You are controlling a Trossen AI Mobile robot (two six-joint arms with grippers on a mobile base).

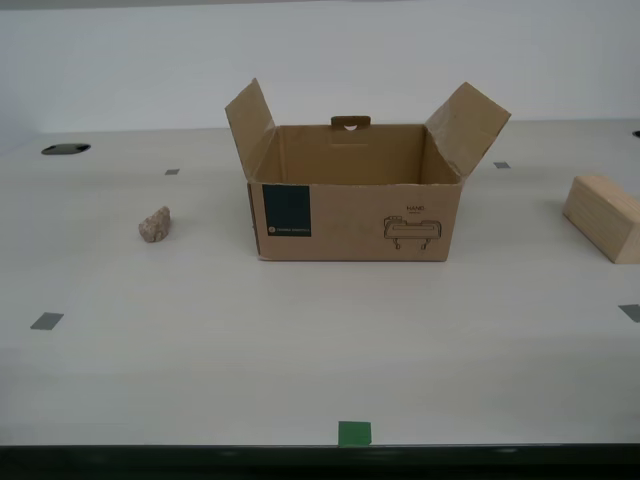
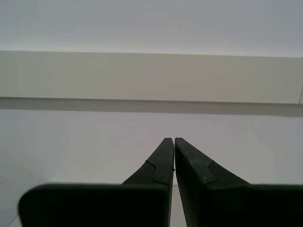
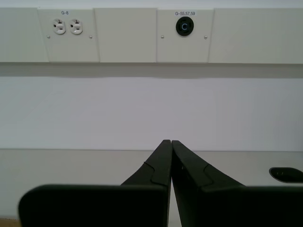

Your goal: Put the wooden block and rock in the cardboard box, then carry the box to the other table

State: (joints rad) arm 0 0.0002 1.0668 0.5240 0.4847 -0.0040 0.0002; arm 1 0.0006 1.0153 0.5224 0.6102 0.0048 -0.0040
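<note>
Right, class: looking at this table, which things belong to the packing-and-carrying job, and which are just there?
Part of the job:
- cardboard box, flaps open
- rock, on the table beside the box
- wooden block, on the table on the box's other side

Just there:
- grey tape squares
- green tape square
- wall sockets

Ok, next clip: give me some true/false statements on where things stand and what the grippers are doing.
1. The small lumpy beige rock lies inside the brown cardboard box. False: it sits on the table at the exterior view's left of the box.
2. The box's flaps stand open. True.
3. The pale wooden block is at the exterior view's right. True.
4. My first gripper holds the block. False: shut on nothing.
5. My second gripper is shut. True.
</note>
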